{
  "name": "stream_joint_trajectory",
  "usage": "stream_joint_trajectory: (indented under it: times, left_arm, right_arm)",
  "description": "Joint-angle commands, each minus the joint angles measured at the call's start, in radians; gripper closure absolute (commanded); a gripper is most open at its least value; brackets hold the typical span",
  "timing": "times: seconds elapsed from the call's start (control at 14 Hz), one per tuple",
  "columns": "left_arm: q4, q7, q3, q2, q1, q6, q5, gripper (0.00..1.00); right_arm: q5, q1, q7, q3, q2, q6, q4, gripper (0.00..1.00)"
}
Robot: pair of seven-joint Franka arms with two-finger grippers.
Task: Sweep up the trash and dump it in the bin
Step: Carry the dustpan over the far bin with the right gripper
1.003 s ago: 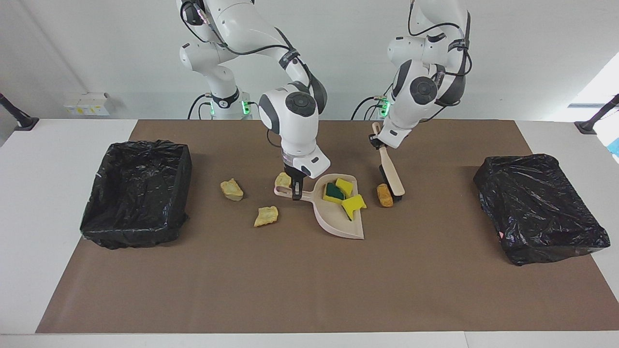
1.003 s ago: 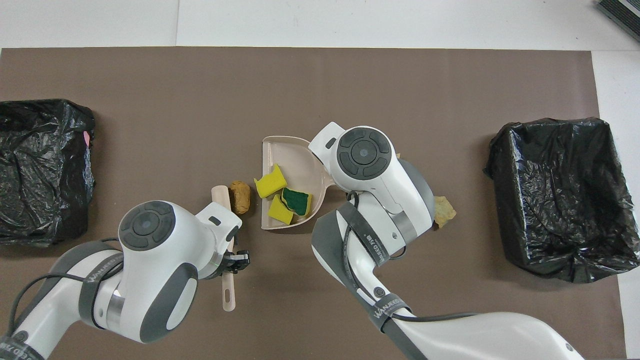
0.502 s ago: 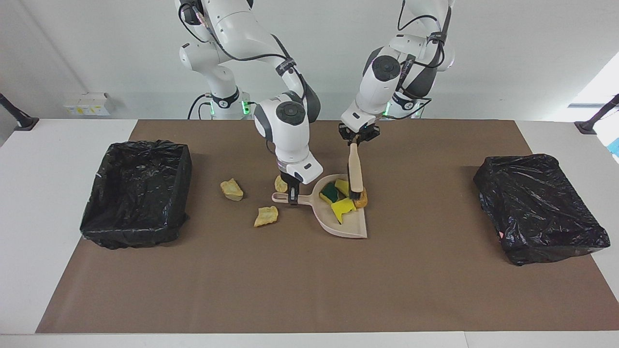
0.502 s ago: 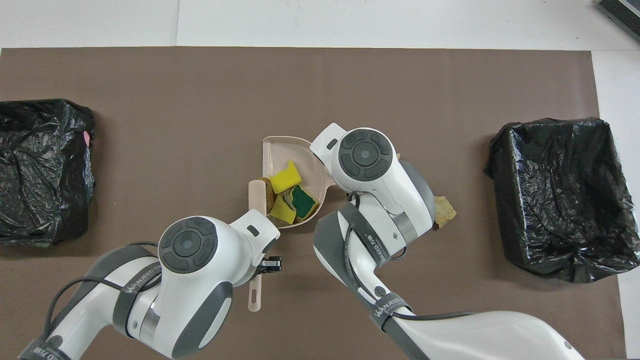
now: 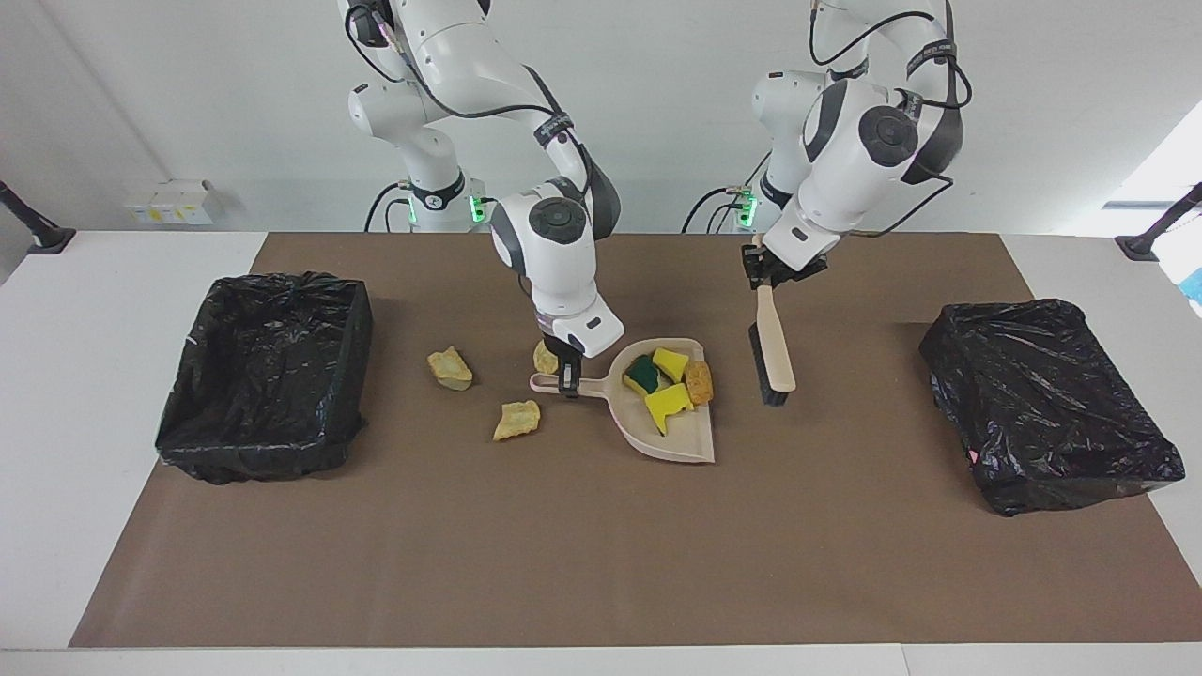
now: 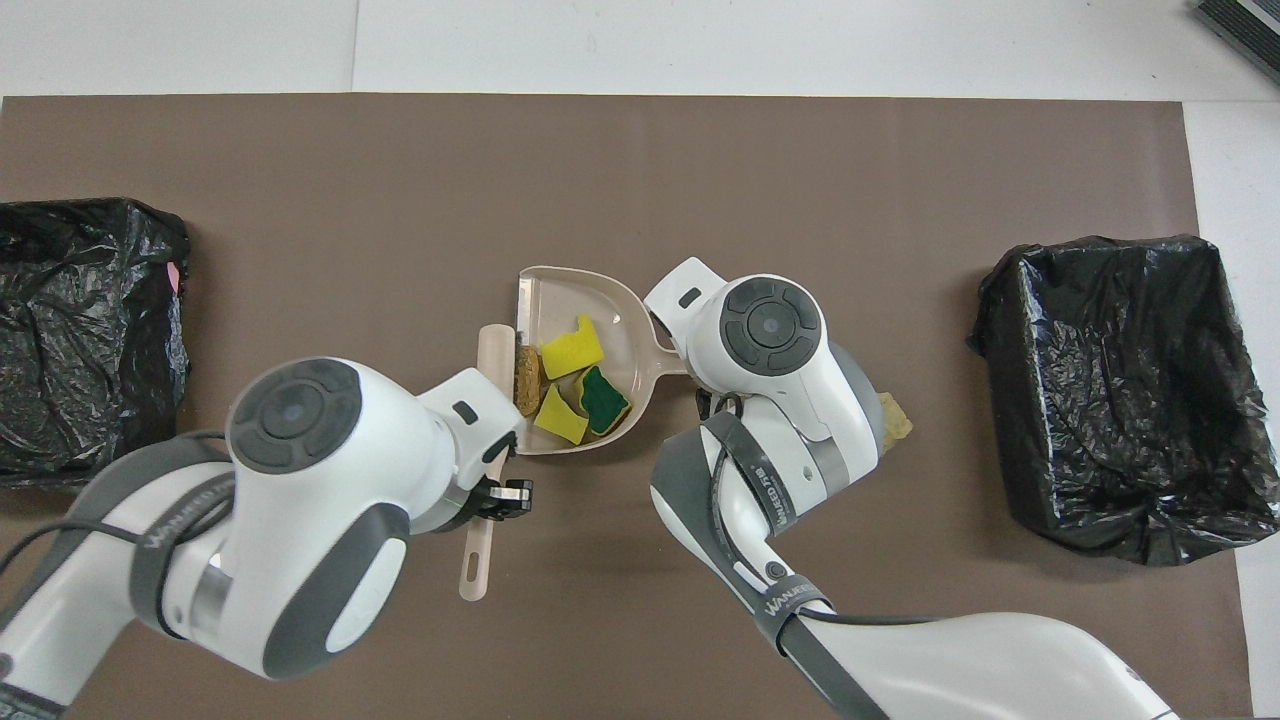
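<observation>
- the surface [image 5: 601,563] is covered by a brown mat [image 6: 700,170].
- two bins lined with black bags are set on it: one bin [image 5: 268,371] at the right arm's end, the other bin [image 5: 1047,404] at the left arm's end.
- a beige dustpan [image 5: 671,427] lies on the mat between the arms; its handle is pinched by the right gripper [image 5: 568,376], which is pressed shut on it.
- a beige brush [image 5: 772,343] is held by its handle in the left gripper [image 5: 762,272], clamped shut on it; the bristles are over the mat just beside the dustpan, toward the left arm's end; contact with the mat cannot be told.
- four scraps lie in the dustpan: two yellow pieces [image 5: 669,361] [image 5: 669,401], a green-faced piece [image 5: 643,374] and an orange-brown lump [image 5: 698,380] at the pan's open edge.
- three tan chunks remain on the mat toward the right arm's end: one [image 5: 545,357] just beside the dustpan handle, one [image 5: 517,420] farther from the robots, one [image 5: 450,367] nearest the bin there.
</observation>
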Motion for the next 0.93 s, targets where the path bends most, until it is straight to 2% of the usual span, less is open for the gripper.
stream_joint_trajectory:
  times: [0.0,0.21,0.43,0.57,0.86]
  left_arm:
    - [-0.035,0.089,-0.009,0.005,0.057,0.032,0.002,1.00]
    - [-0.006,0.186,-0.009,0.031,0.135,0.039,0.027,1.00]
    - [0.066,0.188,-0.008,0.056,0.177,0.007,0.070,1.00]
    - [0.053,0.180,-0.009,0.046,0.174,-0.012,0.122,1.00]
    - [-0.024,0.085,-0.021,-0.001,0.142,0.002,0.125,1.00]
  right_arm:
    - [0.027,-0.005,-0.029,0.003,-0.014,0.004,0.007,1.00]
    - [0.030,-0.025,-0.029,0.002,-0.046,-0.074,0.042,1.00]
    - [0.029,-0.071,-0.038,0.003,-0.098,-0.090,0.047,1.00]
    - [0.029,-0.128,-0.085,0.003,-0.129,-0.155,0.068,1.00]
    - [0.078,-0.286,-0.275,-0.003,-0.141,-0.310,0.159,1.00]
